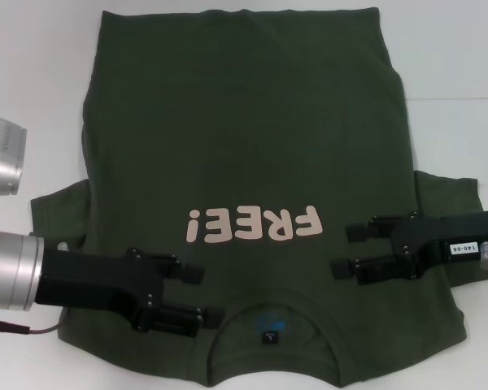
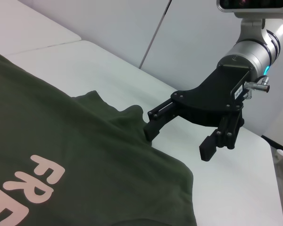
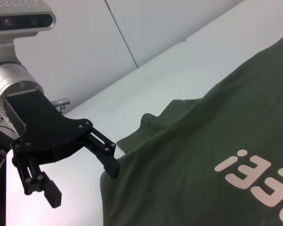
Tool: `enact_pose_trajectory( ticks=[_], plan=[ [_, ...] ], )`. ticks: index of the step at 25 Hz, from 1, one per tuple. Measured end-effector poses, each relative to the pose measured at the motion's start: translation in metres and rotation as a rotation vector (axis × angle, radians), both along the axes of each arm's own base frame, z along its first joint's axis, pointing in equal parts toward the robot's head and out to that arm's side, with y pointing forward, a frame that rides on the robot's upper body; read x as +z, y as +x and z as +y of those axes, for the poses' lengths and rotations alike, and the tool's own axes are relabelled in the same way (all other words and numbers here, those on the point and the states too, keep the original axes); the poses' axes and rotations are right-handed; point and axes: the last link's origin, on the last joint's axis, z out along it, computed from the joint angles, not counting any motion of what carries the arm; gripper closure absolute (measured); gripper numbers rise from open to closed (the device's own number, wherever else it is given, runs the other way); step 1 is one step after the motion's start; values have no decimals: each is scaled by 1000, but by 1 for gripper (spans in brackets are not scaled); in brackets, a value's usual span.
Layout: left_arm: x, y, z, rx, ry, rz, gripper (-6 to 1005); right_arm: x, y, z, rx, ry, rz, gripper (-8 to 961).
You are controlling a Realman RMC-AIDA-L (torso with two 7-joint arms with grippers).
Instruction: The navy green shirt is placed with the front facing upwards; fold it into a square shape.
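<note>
The navy green shirt [image 1: 244, 122] lies flat on the white table, front up, with its collar toward me. Its pale pink "FREE!" lettering [image 1: 256, 225] reads upside down, and a small neck label [image 1: 270, 333] shows inside the collar. My left gripper [image 1: 197, 294] is open over the shirt's left shoulder, beside the collar, with nothing between its fingers. My right gripper [image 1: 350, 249] is open over the right shoulder, just right of the lettering. The left wrist view shows the right gripper [image 2: 179, 141] at the shirt's shoulder edge. The right wrist view shows the left gripper [image 3: 82, 183] likewise.
The white table [image 1: 32, 65] shows bare around the shirt on the left, right and far sides. Both short sleeves [image 1: 57, 203] [image 1: 447, 191] spread outward. A silver arm segment [image 1: 0, 154] sits at the left edge. A table seam [image 2: 61, 44] runs behind the shirt.
</note>
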Motion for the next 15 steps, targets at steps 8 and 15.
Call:
enact_pose_trajectory(
  ticks=[8,15],
  plan=[
    [-1,0,0,1,-4,0,155,0,2,-1,-4,-1,0,7],
    [0,0,0,5,-5,-3,155,1,3,-2,-11,4,3,7]
  ],
)
